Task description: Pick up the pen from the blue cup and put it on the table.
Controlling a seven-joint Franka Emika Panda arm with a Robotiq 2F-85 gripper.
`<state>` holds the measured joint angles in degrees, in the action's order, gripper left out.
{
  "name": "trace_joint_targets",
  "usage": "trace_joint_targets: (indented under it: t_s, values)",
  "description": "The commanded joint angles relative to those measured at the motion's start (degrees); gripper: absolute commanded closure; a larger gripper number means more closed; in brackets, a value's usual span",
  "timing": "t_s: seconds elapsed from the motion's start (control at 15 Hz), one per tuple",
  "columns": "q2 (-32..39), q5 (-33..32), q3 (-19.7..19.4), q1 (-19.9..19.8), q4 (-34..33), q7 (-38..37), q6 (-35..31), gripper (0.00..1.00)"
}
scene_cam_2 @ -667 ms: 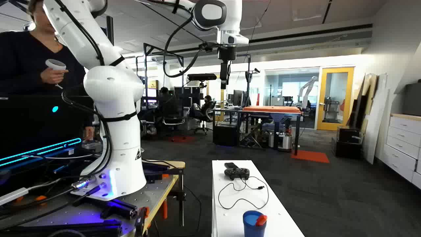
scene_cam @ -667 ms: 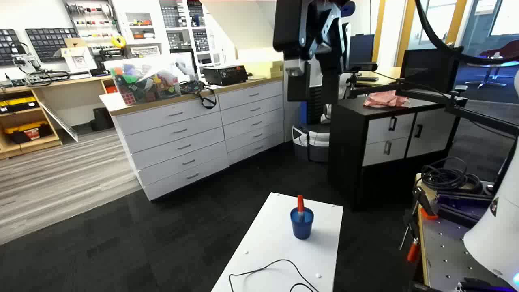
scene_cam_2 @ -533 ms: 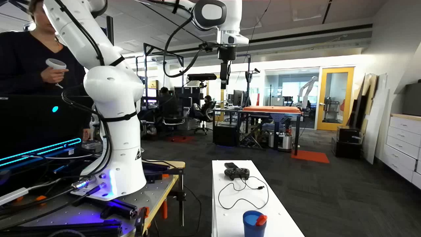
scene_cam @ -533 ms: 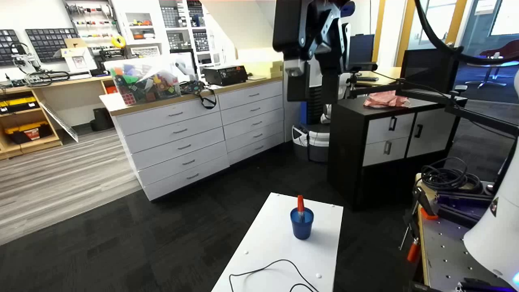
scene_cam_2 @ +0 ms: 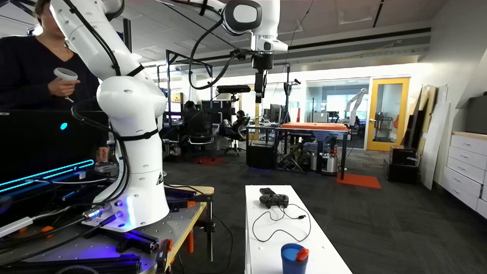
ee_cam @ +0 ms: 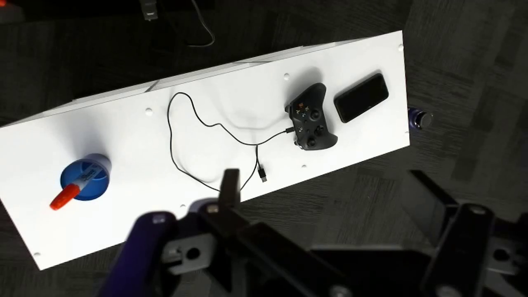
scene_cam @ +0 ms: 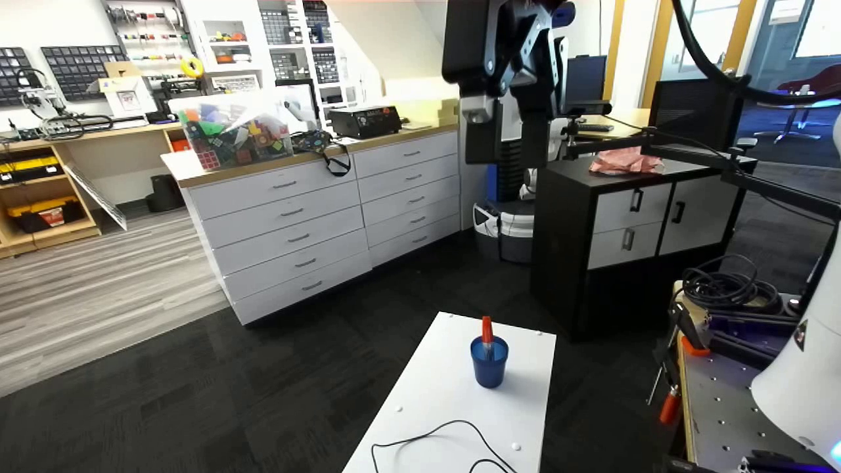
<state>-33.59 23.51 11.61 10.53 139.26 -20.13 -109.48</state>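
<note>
The pen (scene_cam: 487,327) stands tilted in the blue cup (scene_cam: 489,373), its red-orange end above the rim. The cup stands on the white table (scene_cam: 447,394) near one end. In the wrist view the pen (ee_cam: 66,196) leans over the rim of the cup (ee_cam: 94,190), at the left of the table (ee_cam: 136,148). In an exterior view the pen (scene_cam_2: 302,254) and cup (scene_cam_2: 290,265) are cut by the bottom edge. My gripper (ee_cam: 329,185) is open and empty, its fingers wide apart. In both exterior views it hangs high above the table (scene_cam: 511,150) (scene_cam_2: 259,97).
A game controller (ee_cam: 311,119) with a thin black cable (ee_cam: 169,136) and a phone (ee_cam: 361,97) lie on the same table. A workbench (scene_cam_2: 186,220) carries the arm's base beside the table. A black cabinet (scene_cam: 568,263) stands beyond. A person (scene_cam_2: 23,76) stands behind the arm.
</note>
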Motion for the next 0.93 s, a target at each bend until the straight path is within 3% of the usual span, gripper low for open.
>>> trace_joint_targets:
  t_s: [0.0, 0.87]
  values:
    - [0.0, 0.2, 0.4, -0.5, -0.1, 0.2, 0.2, 0.0]
    - [2.0, -1.6, 0.4, -1.2, -1.1, 2.1, -2.6, 0.0]
